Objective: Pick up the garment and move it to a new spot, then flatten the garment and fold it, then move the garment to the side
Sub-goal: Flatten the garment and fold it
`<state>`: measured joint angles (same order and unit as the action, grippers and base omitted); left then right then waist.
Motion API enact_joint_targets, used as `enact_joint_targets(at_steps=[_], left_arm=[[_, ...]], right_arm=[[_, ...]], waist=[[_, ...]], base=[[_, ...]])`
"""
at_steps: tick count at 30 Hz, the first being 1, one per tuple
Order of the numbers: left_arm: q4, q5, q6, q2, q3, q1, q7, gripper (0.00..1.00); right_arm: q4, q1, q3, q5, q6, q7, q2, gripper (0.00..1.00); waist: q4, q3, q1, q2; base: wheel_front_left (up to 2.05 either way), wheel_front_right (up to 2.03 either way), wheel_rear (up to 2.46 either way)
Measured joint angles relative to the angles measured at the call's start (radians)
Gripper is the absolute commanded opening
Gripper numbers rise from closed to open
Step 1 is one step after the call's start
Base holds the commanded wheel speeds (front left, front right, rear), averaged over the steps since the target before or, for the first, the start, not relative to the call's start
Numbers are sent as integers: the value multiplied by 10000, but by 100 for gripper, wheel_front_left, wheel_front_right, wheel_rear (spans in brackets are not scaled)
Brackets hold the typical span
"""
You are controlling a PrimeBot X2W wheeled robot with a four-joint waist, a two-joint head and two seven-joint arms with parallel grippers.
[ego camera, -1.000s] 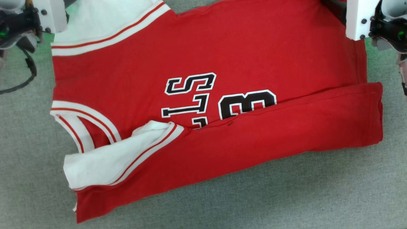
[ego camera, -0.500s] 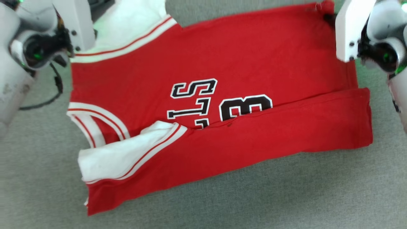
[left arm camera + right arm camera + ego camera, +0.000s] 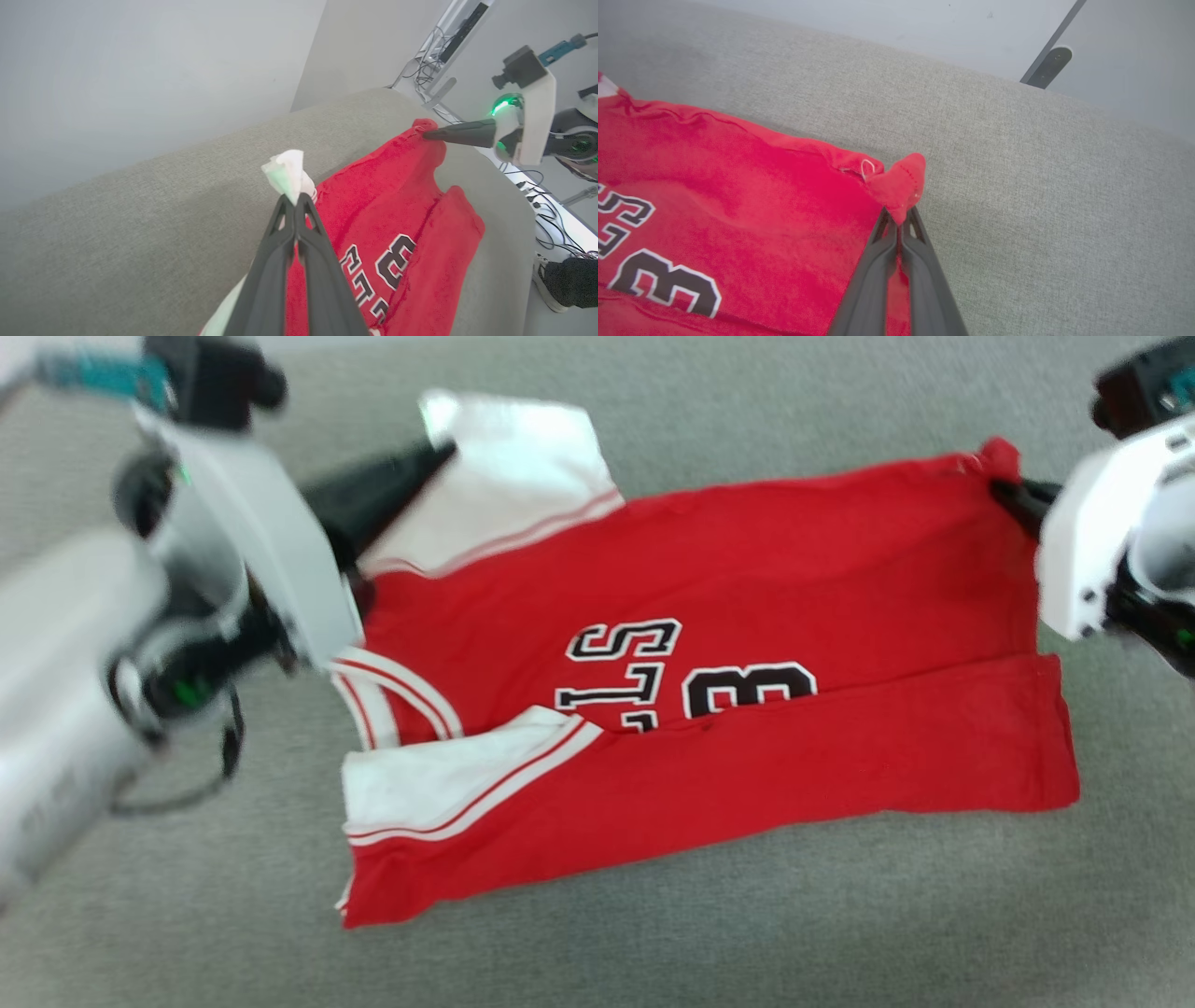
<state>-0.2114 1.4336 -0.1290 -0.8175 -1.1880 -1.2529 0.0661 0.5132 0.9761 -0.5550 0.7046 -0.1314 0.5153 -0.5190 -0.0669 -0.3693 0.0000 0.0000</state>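
Both far corners pinched, garment long axis 9–3 o'clock.
Head view, near to far: garment's near part lies on the grey cushion (image 3: 653, 915), its far edge lifted by both grippers. Its near long edge is folded over up to the black print (image 3: 686, 677), with a white sleeve end at the 9 o'clock end. On the far edge, left gripper (image 3: 441, 453) is clamped on the white sleeve corner at 10 o'clock of the print. Right gripper (image 3: 999, 487) is clamped on the red hem corner at 2 o'clock. Cloth body sits toward 6 o'clock of both tips, arms equally near. My read: next is carrying the far edge toward 6 o'clock, tips level or the fold skews.
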Motion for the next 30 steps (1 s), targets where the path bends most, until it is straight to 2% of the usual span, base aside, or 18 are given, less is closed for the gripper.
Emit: enact_joint_targets(at_steps=[7, 13, 15, 19, 24, 30], left_arm=[[1797, -188, 0, -951, -380, 1530, -1636, 0], [2759, -305, 0, -1793, -569, 3075, -2817, 0], [2917, -539, 2, -1891, -610, 3488, -2997, 0], [3269, -612, 117, -1935, -378, 4161, -3219, 0], [3450, -721, 198, -1944, -79, 4962, -3264, 0], [3095, -1221, 407, -1662, -251, 5565, -3277, 0]], right_arm=[[-1461, -1639, 255, 360, 0, -136, -1112, 0], [-2640, -3311, 1129, 447, 0, -44, -1672, 0], [-2984, -3884, 1488, 378, 0, 59, -1766, 0], [-3749, -4813, 2297, 125, 0, 265, -1743, 0], [-4447, -5869, 3396, -261, 0, 598, -1275, 0], [-4961, -6693, 4065, -621, 0, 1126, -656, 0]], waist=[[475, 587, -1, 0], [767, 806, -1, 0], [844, 800, 0, 0], [940, 719, -1, 0], [1028, 667, -1, 0], [1015, 508, 0, 0]], base=[[0, 0, 0], [0, 0, 0], [0, 0, 0], [0, 0, 0], [0, 0, 0], [0, 0, 0]])
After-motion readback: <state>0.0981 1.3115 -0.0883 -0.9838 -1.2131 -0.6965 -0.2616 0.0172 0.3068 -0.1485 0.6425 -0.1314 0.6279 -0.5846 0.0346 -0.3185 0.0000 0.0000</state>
